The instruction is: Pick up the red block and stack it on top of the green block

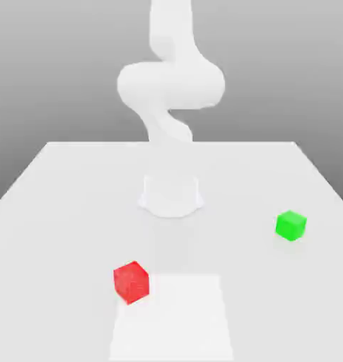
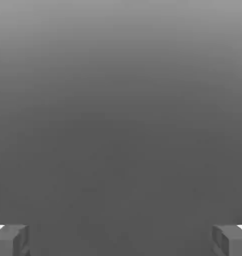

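Judging nothing done yet | red block (image 1: 131,281) sits lower left in the exterior view; green block (image 1: 291,225) right of centre, well apart | gripper (image 2: 121,239) spread wide, holding nothing | I still have the grasp, lift and stack left

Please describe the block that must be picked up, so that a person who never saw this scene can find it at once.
On the white table, look in front of the arm's round white base, toward the exterior view's left. There sits the red block, a small plain cube. The only other cube, the green block, sits apart on the exterior view's right.
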